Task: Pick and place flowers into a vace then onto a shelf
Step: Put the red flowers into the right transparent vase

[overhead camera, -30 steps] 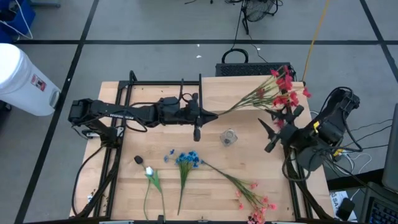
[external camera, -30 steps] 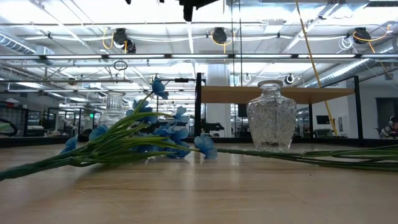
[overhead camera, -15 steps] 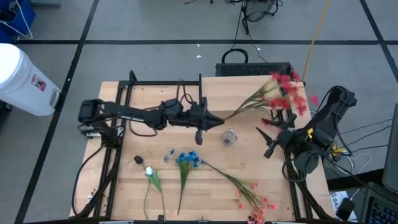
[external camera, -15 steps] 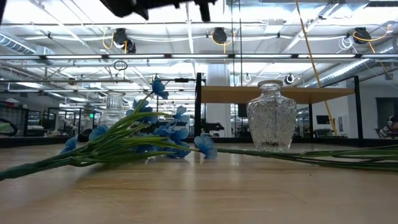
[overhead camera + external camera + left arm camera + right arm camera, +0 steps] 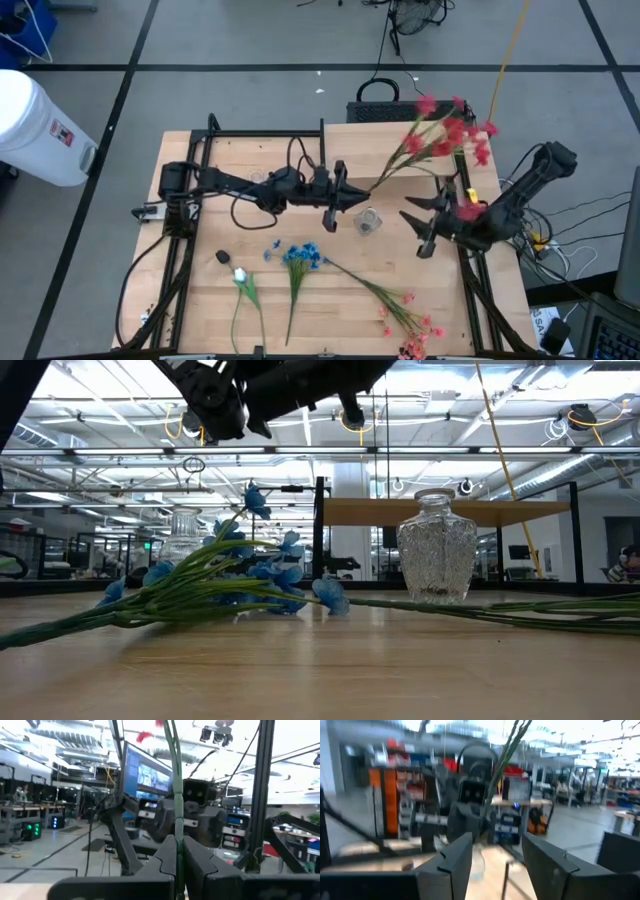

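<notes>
two dark, slender jointed arms with black cables looped along them; the right arm [image 5: 520,195] shows a yellow marking.

Overhead, table-level; wrists face each other

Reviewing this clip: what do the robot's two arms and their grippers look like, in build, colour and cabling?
Both are slim dark, near-black jointed arms. The left gripper and right gripper each end in two dark, flat-faced fingers. Black cables loop beside the left arm; a small yellow spot shows on the right arm.
</notes>
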